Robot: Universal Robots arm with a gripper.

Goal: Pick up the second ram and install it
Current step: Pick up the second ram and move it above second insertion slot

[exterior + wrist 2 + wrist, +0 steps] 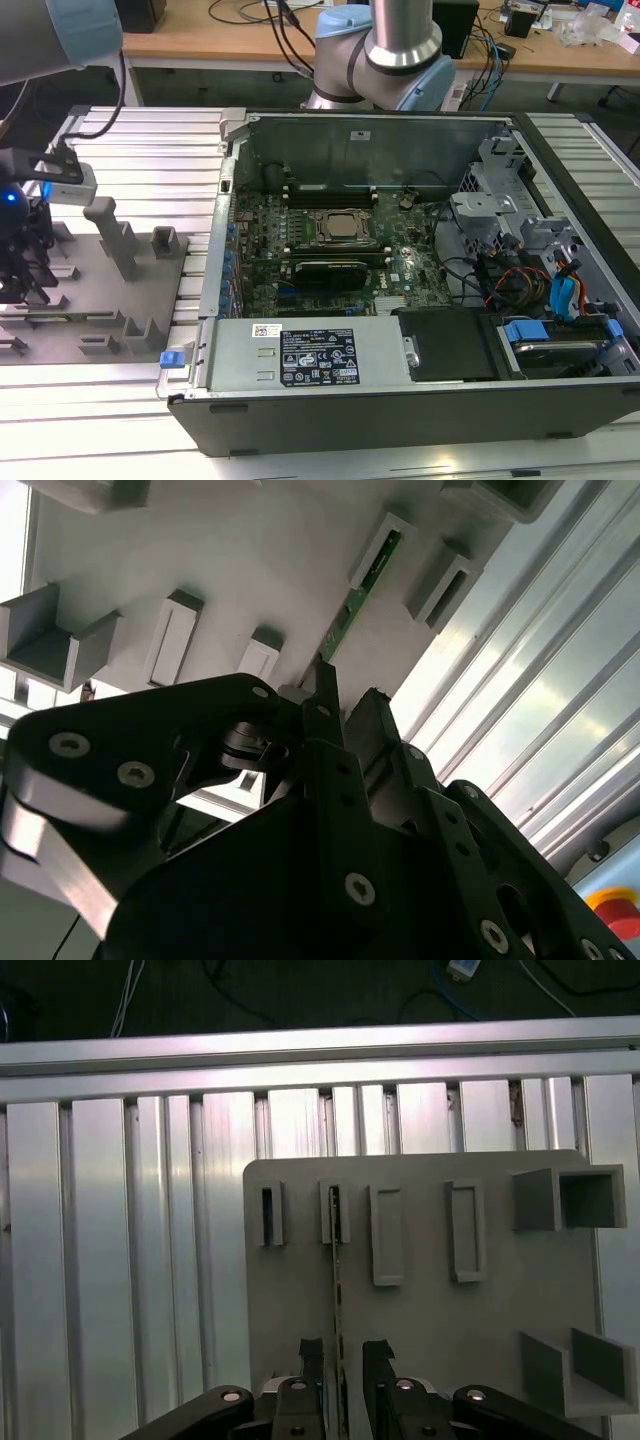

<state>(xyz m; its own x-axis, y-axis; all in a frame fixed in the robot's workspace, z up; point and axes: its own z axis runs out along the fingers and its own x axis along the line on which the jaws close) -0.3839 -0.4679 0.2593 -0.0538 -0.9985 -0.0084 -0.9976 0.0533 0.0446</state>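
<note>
Green circuit board, thin as a card and stood on its long edge: the second ram [338, 1290] runs across the grey fixture plate [430, 1310], its far end seated in a narrow slotted block [333, 1210]. In the second wrist view the stick [362, 585] shows as a slim green strip leading from that block toward the tool [348, 705].

It looks very light and stiff along its length, but it would likely flex or crack if twisted. The flat faces probably carry small parts and the lower edge its contacts. The best hold is therefore across the two flat faces near the top edge and about mid-length, so it hangs level and does not pivot. The faces look smooth, so a square, firm pinch matters more than force.

The tool [342, 1360] straddles the near part of the stick. Its fingers [311, 1360] are spread, one on each side, with a sliver of gap showing on both faces in the first wrist view, so nothing is pinched yet.

The plate lies on a ribbed aluminium surface [130, 1260]. In the exterior view the tool [22, 265] hangs over the plate at the exterior view's left, well apart from the open computer case [400, 400] and its motherboard [330, 240].
</note>
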